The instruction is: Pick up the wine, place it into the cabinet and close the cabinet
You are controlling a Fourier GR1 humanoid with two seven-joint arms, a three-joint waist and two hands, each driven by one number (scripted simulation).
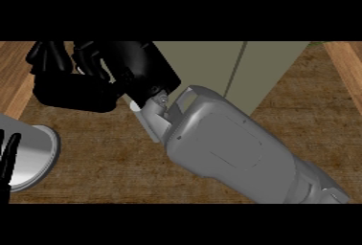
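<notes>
1. Wine not visible; likely hidden inside right hand (92,72), fingers curled shut, near counter's (106,162) far-left edge.
2. Cabinet (233,67) sits at far edge; carry step, placing next.
3. Left hand (8,153) rests open, left edge.

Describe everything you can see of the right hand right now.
The right hand is black, on a grey forearm that crosses the view from lower right to upper left. Its fingers are curled at the top left, over the wooden counter and beside the grey cabinet doors. What it holds, if anything, is hidden.
</notes>
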